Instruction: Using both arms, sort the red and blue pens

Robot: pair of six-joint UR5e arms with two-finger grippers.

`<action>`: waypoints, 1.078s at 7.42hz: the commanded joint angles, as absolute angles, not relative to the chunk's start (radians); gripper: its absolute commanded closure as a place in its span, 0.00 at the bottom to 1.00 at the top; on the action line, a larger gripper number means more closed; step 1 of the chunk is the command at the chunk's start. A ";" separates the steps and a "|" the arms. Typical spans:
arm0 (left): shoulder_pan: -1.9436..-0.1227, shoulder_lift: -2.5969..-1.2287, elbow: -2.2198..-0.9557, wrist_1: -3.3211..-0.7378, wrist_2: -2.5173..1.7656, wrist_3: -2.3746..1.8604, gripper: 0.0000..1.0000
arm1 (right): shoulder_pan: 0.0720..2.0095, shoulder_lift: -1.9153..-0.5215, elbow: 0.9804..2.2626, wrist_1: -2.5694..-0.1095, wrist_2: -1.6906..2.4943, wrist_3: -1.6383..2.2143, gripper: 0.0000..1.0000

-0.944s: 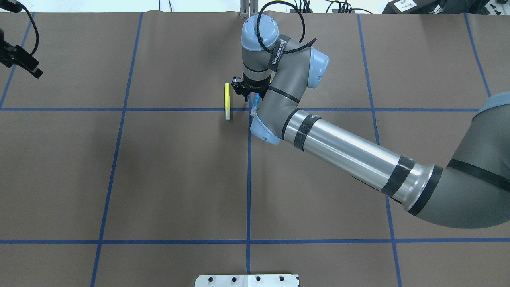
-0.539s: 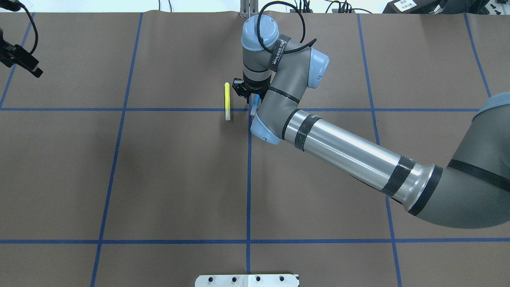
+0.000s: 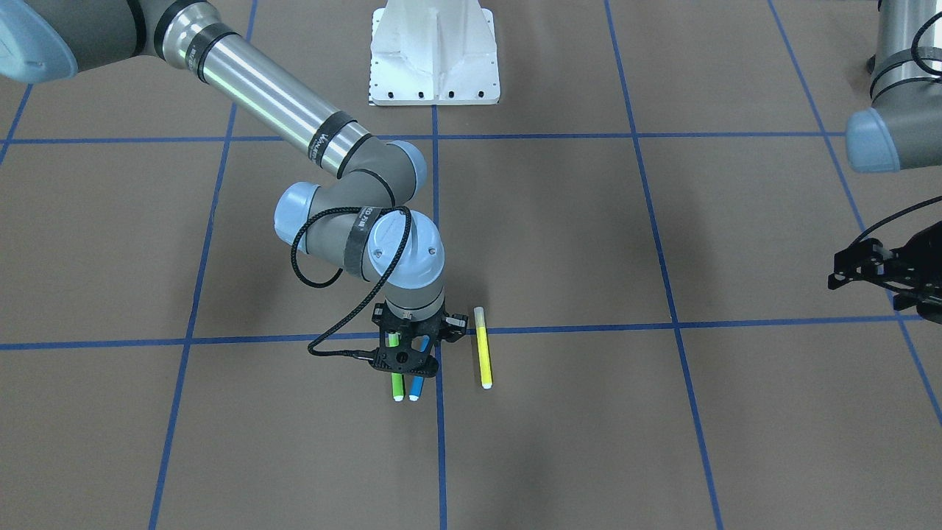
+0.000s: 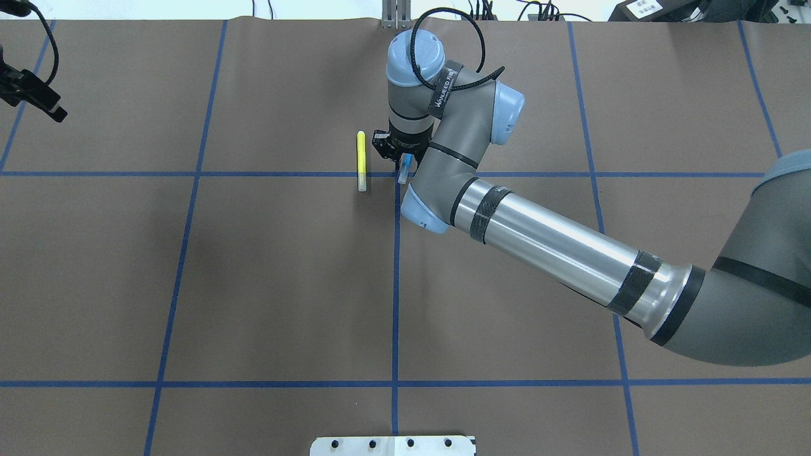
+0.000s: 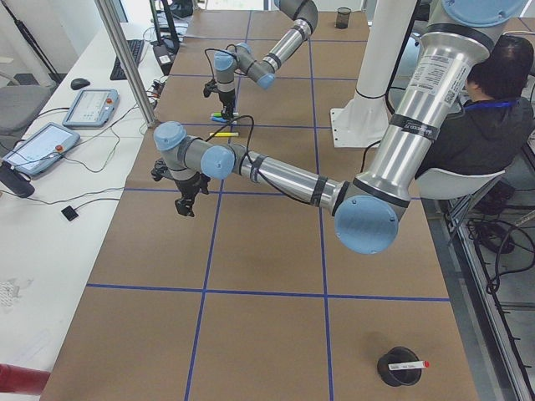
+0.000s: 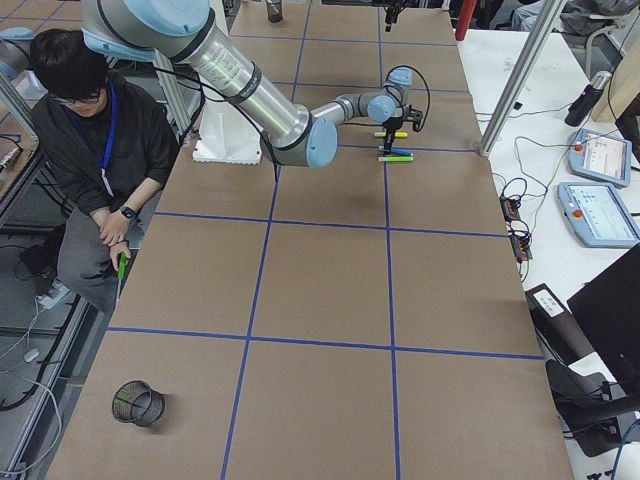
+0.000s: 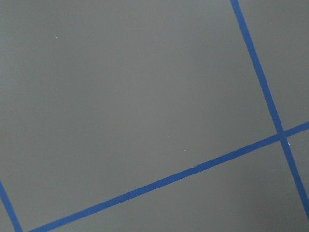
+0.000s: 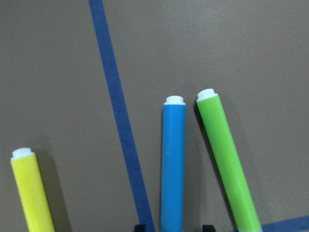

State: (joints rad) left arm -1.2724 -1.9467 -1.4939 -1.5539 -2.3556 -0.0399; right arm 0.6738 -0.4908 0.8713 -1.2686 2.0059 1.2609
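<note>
1. We see the left arm (image 5: 276, 174), near and large, stretching across the brown desk (image 5: 267, 326). The left gripper (image 5: 185, 204) hangs close to a crossing of blue tape lines.
2. At the far end, the right arm (image 5: 261, 70) points the right gripper (image 5: 224, 112) down at the desk, with a yellow marker (image 5: 227, 132) just beside it.
3. Nearest us, a black mesh cup (image 5: 398, 369) holds a red-ended pen (image 5: 415, 364).
4. A person (image 5: 493, 117) sits at the right edge.

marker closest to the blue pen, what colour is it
Green marker with a white end, clearest in the right wrist-mounted view.
</note>
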 commanded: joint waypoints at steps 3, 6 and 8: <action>-1.279 -1.948 -1.494 -1.554 -2.364 -0.041 0.00 | 0.670 -0.491 0.873 -1.269 2.006 1.250 0.71; -1.279 -1.947 -1.496 -1.552 -2.364 -0.041 0.00 | 0.666 -0.489 0.876 -1.269 2.005 1.252 0.89; -1.279 -1.947 -1.496 -1.552 -2.364 -0.043 0.00 | 0.664 -0.489 0.882 -1.269 2.005 1.252 1.00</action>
